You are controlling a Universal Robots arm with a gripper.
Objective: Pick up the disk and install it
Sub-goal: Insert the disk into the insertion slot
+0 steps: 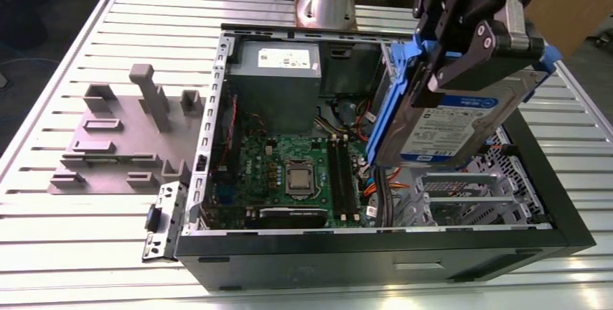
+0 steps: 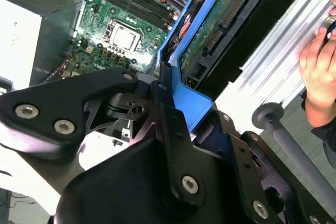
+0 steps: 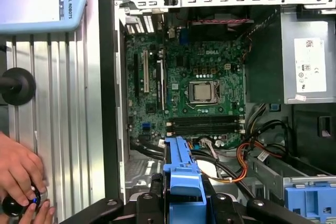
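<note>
Right now your gripper has its fingers clamped on the disk, which hangs tilted above the open computer case. Judge it stiff, fairly heavy and shock-sensitive; hold it by the blue side rails, never the circuit board.

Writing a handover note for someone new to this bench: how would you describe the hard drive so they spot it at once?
Find the open computer case on the slatted table. Above its end at the exterior view's right, the gripper holds the disk tilted in the air. Unlike the grey power supply inside the case, it has blue side rails and a white-and-blue label.
</note>
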